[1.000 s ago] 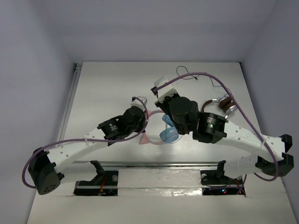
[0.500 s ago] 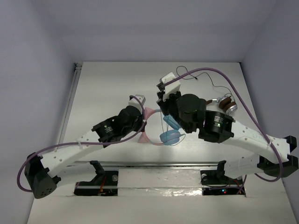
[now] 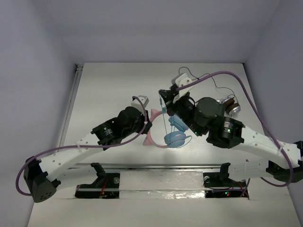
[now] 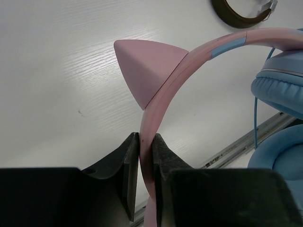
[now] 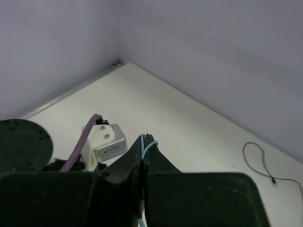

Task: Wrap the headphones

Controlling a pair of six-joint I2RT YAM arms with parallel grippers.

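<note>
The over-ear headphones [image 3: 174, 139] with round light-blue padded ear cups and a pink plastic headband are sitting near the middle of the white worktop [image 3: 109, 90], between our two arms. The cups are lying towards the near edge. We cannot tell whether they are resting on the surface or hanging just above it.

We are gripping the pink headband [image 4: 163, 92] edge-on with our left tool [image 4: 146, 144]. Its two black fingers are pressing on either side of the band, just below one pointed pink cat ear [image 4: 142, 68].

The thin light-blue cable [image 3: 164, 119] is running up from the cups to our right tool [image 3: 164, 97], which is hanging over the worktop just behind the headphones. In the right wrist view we are pinching that cable between fingers closed right together, and a small loop of it is poking out at the tips.

Further out, a pair of brown-and-silver headphones [image 3: 230, 105] is lying to the right, partly hidden behind our right arm. Its thin black cable [image 3: 189, 74] is trailing towards the far edge of the worktop. Purple hoses [image 3: 222, 74] are looping along both arms, and pale lilac walls [image 3: 38, 71] are closing in the worktop on three sides.
</note>
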